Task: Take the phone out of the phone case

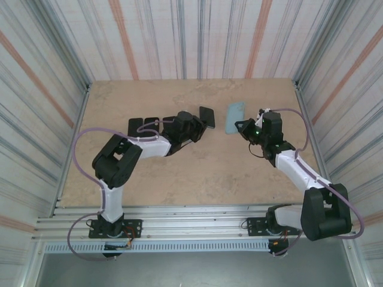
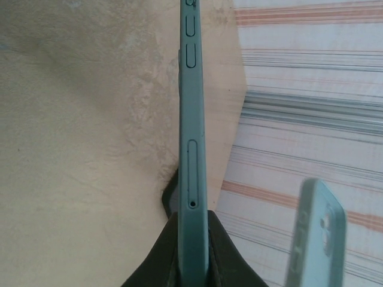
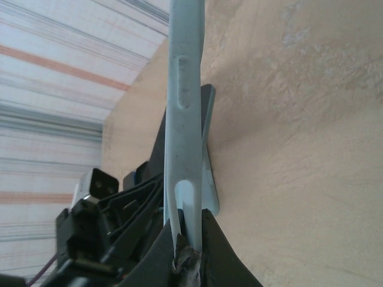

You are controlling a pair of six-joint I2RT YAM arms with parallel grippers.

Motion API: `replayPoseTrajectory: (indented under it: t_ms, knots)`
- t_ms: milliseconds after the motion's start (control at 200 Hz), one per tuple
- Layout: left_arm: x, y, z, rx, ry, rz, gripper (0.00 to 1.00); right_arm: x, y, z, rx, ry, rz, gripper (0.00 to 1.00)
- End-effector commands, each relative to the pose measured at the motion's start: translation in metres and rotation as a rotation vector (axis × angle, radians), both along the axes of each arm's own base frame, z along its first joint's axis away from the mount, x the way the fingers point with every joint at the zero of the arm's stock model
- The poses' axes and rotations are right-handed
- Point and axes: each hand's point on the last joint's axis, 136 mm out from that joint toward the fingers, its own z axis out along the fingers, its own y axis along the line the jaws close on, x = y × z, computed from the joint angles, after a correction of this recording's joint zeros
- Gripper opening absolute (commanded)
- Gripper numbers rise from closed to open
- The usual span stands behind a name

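Note:
The phone (image 1: 207, 116) looks dark from above, and my left gripper (image 1: 199, 123) is shut on its lower end above the back middle of the table. In the left wrist view the phone (image 2: 192, 149) stands edge-on with a teal rim, side buttons and a SIM tray, clamped at my left gripper (image 2: 192, 242). The pale blue phone case (image 1: 234, 118) hangs a short gap to the phone's right, with my right gripper (image 1: 243, 127) shut on it. The case (image 3: 185, 89) is pinched edge-on in my right gripper (image 3: 190, 239), and it shows blurred as the case (image 2: 317, 239).
Three dark flat items (image 1: 143, 125) lie on the tan table (image 1: 179, 173) just left of the left gripper. Striped walls (image 1: 191, 36) close in the table at the back and both sides. The left arm's gripper body (image 3: 102, 239) sits close beside the case.

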Motion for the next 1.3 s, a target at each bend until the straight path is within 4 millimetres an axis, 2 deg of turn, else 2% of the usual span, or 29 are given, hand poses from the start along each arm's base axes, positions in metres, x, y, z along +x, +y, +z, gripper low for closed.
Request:
replayPoseTrajectory:
  t_ms: [0, 180, 230, 240, 261, 571, 832, 887, 1057, 1298]
  knots:
    - [0.018, -0.017, 0.032, -0.058, -0.126, 0.003, 0.04, -0.01, -0.004, -0.001, -0.018, -0.006, 0.02, 0.0]
    - [0.025, -0.023, 0.009, -0.036, -0.102, 0.007, 0.04, -0.014, -0.007, -0.007, -0.023, 0.007, 0.019, 0.0]
    - [0.026, -0.025, 0.011, -0.047, -0.105, 0.004, 0.04, -0.015, -0.007, -0.009, -0.021, 0.012, 0.021, 0.0]
    - [0.026, -0.025, -0.001, -0.035, -0.088, 0.005, 0.04, -0.015, -0.008, -0.009, -0.021, 0.012, 0.021, 0.0]
    - [0.026, -0.025, -0.008, -0.031, -0.078, 0.004, 0.04, -0.015, -0.007, -0.009, -0.022, 0.012, 0.023, 0.0]
    - [0.032, -0.025, -0.038, -0.012, -0.036, 0.011, 0.07, -0.017, -0.008, -0.015, -0.027, 0.027, 0.027, 0.0]
    - [0.026, -0.015, -0.062, 0.045, 0.034, 0.011, 0.17, -0.018, -0.008, -0.024, -0.033, 0.047, 0.032, 0.0]
    - [0.023, -0.011, -0.066, 0.066, 0.05, 0.009, 0.22, -0.018, -0.008, -0.026, -0.037, 0.051, 0.036, 0.0]
    - [0.016, -0.005, -0.068, 0.127, 0.085, -0.002, 0.35, -0.015, -0.005, -0.033, -0.054, 0.072, 0.06, 0.0]
    - [0.006, 0.004, -0.069, 0.188, 0.132, -0.013, 0.46, -0.006, 0.002, -0.049, -0.106, 0.106, 0.119, 0.0]
